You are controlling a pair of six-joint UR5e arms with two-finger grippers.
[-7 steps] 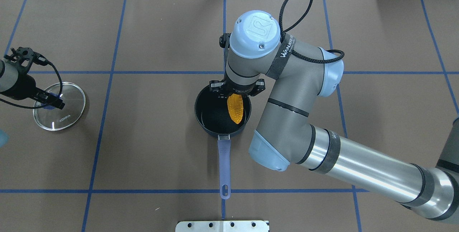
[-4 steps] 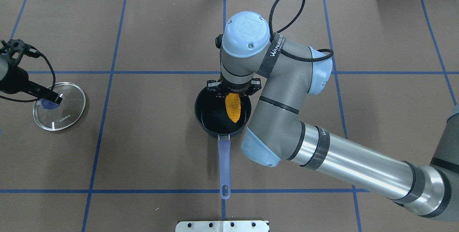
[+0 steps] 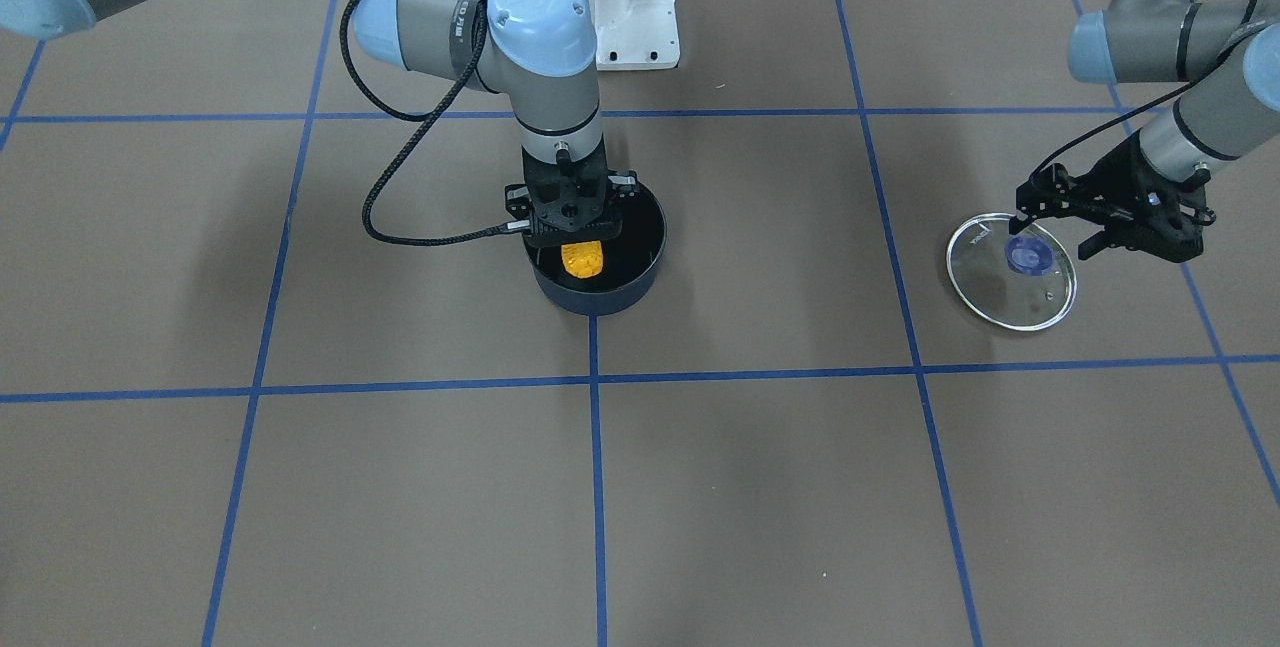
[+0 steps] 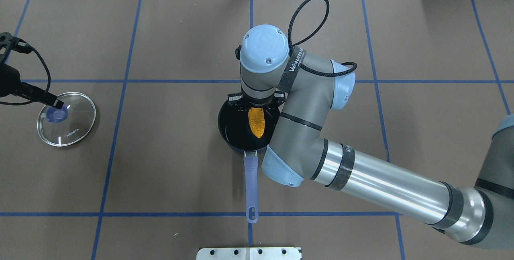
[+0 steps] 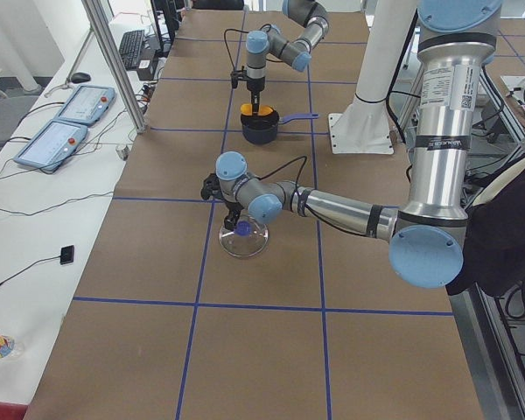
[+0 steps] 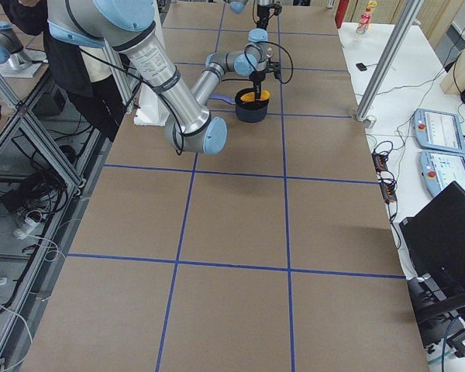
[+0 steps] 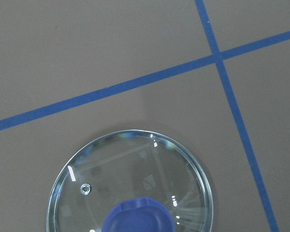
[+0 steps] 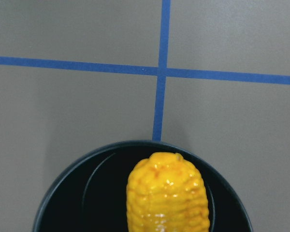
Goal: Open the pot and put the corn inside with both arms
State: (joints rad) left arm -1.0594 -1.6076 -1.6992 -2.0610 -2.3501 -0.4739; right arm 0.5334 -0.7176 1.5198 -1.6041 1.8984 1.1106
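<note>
The dark navy pot [image 4: 235, 129] stands open at the table's middle, its purple handle [image 4: 251, 183] pointing toward the robot. My right gripper [image 3: 578, 235] hangs over the pot, shut on the orange-yellow corn [image 4: 257, 122], whose lower end dips inside the pot [image 3: 600, 299]. The right wrist view shows the corn [image 8: 166, 198] over the pot's black inside [image 8: 87, 198]. The glass lid [image 4: 74, 125] with a purple knob lies flat on the table at far left. My left gripper [image 3: 1050, 232] is open and empty just beside the knob, above the lid [image 3: 1010, 292].
A metal plate [image 4: 249, 253] sits at the near table edge and the white arm base [image 3: 630, 7] behind the pot. Blue tape lines cross the brown table. Control tablets [image 5: 66, 122] lie on a side bench.
My right arm has moved lower, bringing the corn deeper over the pot's middle. My left gripper has lifted up off the lid's knob; the lid has stayed put.
</note>
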